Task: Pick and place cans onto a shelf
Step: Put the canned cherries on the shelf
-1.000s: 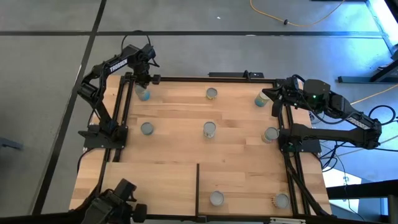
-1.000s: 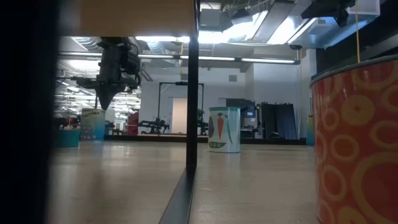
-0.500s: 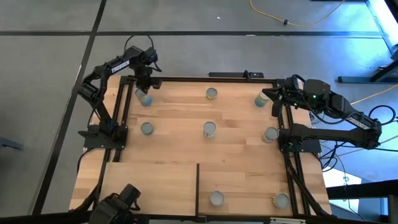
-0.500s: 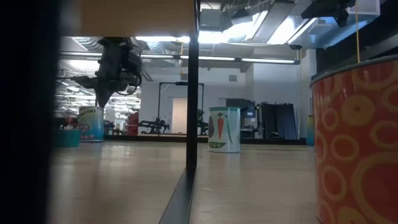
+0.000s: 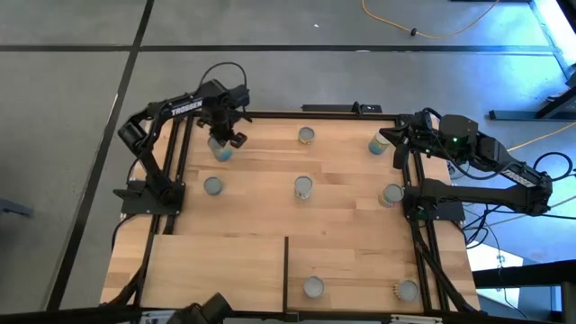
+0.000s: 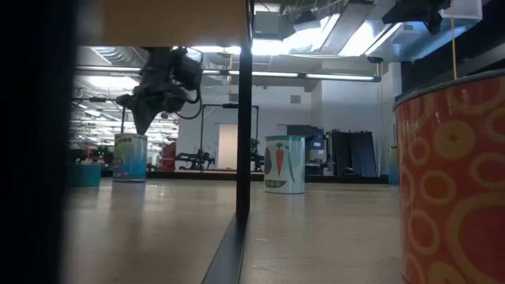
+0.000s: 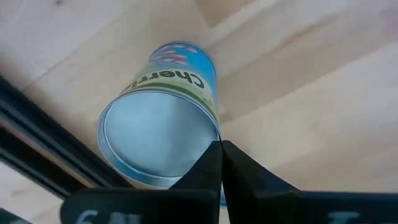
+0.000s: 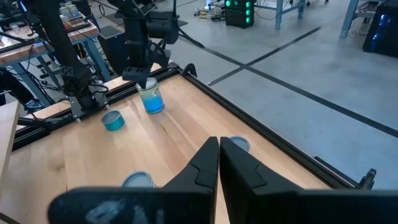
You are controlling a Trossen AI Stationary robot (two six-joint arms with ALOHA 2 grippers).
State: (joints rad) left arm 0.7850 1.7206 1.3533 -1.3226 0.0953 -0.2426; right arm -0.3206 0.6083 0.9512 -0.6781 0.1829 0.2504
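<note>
Hovering at about ten o'clock on the table, the left gripper (image 5: 226, 136) has its jaws clenched on nothing. In the left wrist view its tips meet right over the rim of the cherry can (image 5: 221, 152), which stands upright on the planks. Whether they touch the rim I cannot tell.

The main risk is that a descent with the jaws pinched together would push on the rim and tip or skid the can toward the black side rail (image 5: 173, 148). The jaws would need to spread first and straddle the can evenly.

The shelf (image 5: 216, 261) lies well away at six to seven o'clock, so a shallow grip could let the can slip on the long carry.

At two o'clock the right gripper (image 5: 389, 137) waits, its jaws closed and empty, held high above the cans.
</note>
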